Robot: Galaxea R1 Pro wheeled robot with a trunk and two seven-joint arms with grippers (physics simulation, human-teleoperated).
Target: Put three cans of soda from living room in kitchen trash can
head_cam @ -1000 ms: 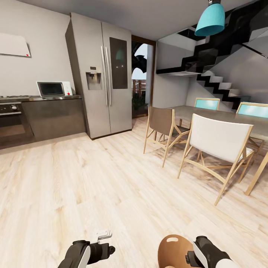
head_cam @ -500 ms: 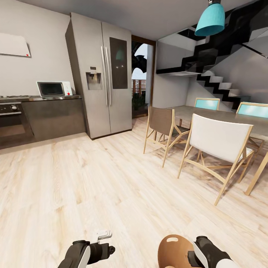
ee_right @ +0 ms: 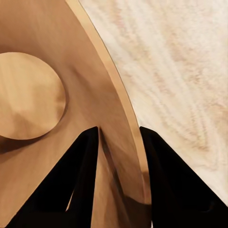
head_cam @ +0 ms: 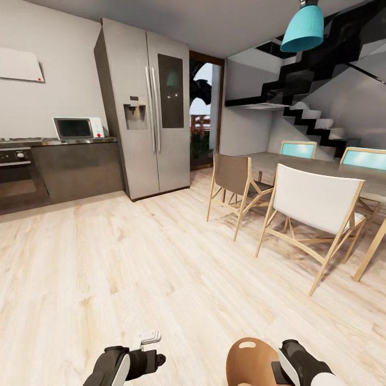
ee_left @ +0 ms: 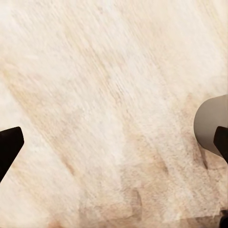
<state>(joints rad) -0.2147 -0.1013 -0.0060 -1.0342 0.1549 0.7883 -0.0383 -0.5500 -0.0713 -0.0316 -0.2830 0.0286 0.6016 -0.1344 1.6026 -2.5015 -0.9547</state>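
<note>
In the kitchen, the right tool pinched the bin's rim at 5 o'clock, one finger inside, one outside. The left tool hung spread above the pale floor at 7 o'clock.

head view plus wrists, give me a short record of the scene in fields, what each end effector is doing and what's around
room: kitchen with pale blond plank floor
right end effector: shut on the wall of the small round bucket, grey outside, glossy brown inside
bucket contents: no cans visible in the part shown
left end effector: open, empty, over bare floor
ahead left: tall steel fridge, small white microwave, built-in oven
ahead right: wooden dining table
</note>
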